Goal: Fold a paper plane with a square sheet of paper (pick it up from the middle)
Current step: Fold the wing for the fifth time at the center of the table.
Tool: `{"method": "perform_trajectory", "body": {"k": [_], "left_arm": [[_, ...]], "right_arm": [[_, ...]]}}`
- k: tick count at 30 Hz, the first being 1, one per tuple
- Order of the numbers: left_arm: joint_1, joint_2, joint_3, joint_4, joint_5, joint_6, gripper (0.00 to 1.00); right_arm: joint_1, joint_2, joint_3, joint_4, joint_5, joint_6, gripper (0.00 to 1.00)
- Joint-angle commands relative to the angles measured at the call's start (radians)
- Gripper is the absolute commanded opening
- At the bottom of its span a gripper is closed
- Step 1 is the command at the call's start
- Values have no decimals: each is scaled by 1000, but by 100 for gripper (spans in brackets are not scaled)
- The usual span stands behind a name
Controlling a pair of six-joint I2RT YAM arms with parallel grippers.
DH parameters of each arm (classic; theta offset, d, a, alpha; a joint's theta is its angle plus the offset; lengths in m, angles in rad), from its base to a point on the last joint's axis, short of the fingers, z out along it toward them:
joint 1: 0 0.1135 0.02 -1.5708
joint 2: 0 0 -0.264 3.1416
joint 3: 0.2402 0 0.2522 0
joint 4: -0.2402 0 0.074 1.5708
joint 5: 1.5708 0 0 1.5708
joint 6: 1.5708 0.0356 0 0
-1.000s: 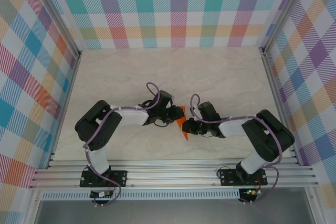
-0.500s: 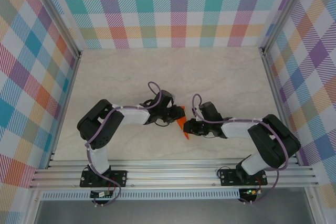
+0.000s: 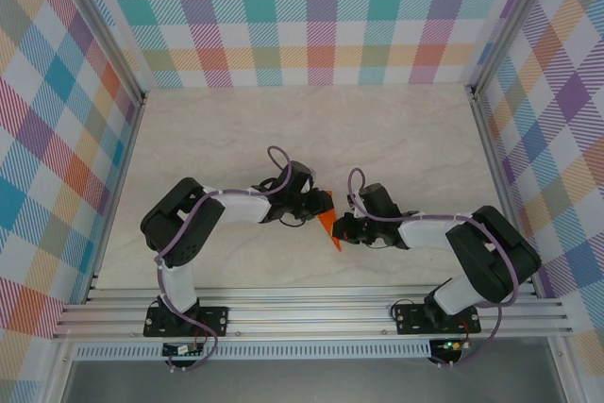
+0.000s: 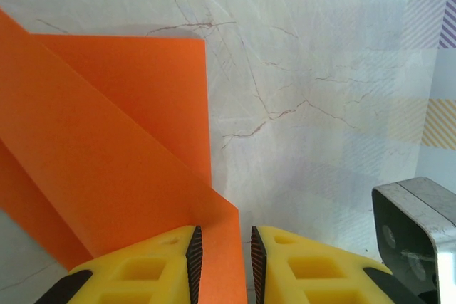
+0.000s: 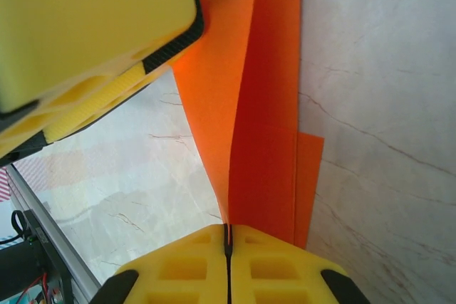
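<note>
The orange square sheet of paper [image 3: 328, 222] is folded into a narrow pointed shape and sits between the two grippers near the table's middle. In the right wrist view the paper [image 5: 265, 105] runs away from my right gripper [image 5: 229, 227], which is shut on its crease, with one flap rising toward the left gripper's yellow finger [image 5: 92, 26]. My left gripper [image 4: 222, 236] has its jaws a little apart. A flap of the paper [image 4: 107, 161] lies between them against the left pad, with a sliver of table before the right pad. From above, the left gripper [image 3: 321, 206] and right gripper [image 3: 339, 229] nearly meet.
The marble-look table [image 3: 236, 129] is walled by checked panels on three sides. Aluminium rails [image 3: 311, 313] run along the near edge by the arm bases. A grey metal box on the right arm [image 4: 417, 236] stands close to the left fingers.
The right gripper has closed on the paper's crease after shifting slightly. The left gripper and the paper have barely moved.
</note>
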Motion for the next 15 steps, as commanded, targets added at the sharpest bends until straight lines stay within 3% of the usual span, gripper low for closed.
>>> {"method": "perform_trajectory", "body": {"k": [1,15], "left_arm": [[-1,6,19,-28,5,26,27],[-5,-79,-5,4,44,34,42]], "right_arm": [[-11,38,-23,32,-36,31,4],[-71,68,-20,114,-155,89,2]]}}
